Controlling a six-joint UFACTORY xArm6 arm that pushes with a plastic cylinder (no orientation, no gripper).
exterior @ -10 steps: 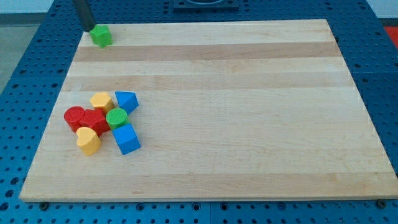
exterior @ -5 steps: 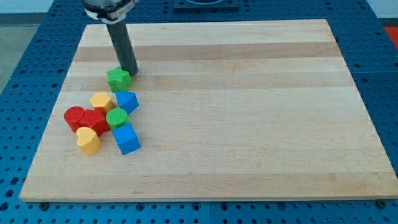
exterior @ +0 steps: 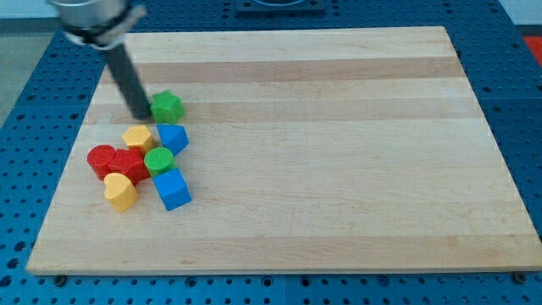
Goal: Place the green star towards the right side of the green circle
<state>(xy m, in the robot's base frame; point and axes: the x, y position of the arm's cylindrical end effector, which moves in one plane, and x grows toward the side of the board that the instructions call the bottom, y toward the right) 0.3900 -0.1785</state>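
Note:
The green star [exterior: 168, 106] lies on the wooden board [exterior: 339, 152] at the view's upper left, just above the blue block [exterior: 173, 137]. The green circle [exterior: 158, 160] sits lower in a cluster, between the red blocks [exterior: 118, 163] and the blue cube [exterior: 173, 189]. My tip [exterior: 142, 115] is at the star's left edge, touching or nearly touching it. The dark rod slants up toward the view's top left.
A yellow hexagon-like block [exterior: 137, 137] lies above the red blocks, and a yellow heart-shaped block [exterior: 120, 192] lies below them. The board's left edge [exterior: 72, 161] runs near the cluster. Blue pegboard surrounds the board.
The star went from the board's top left corner down to just above the cluster. In the last half second my tip moved from the star's upper right to its left, and the star shifted slightly right.

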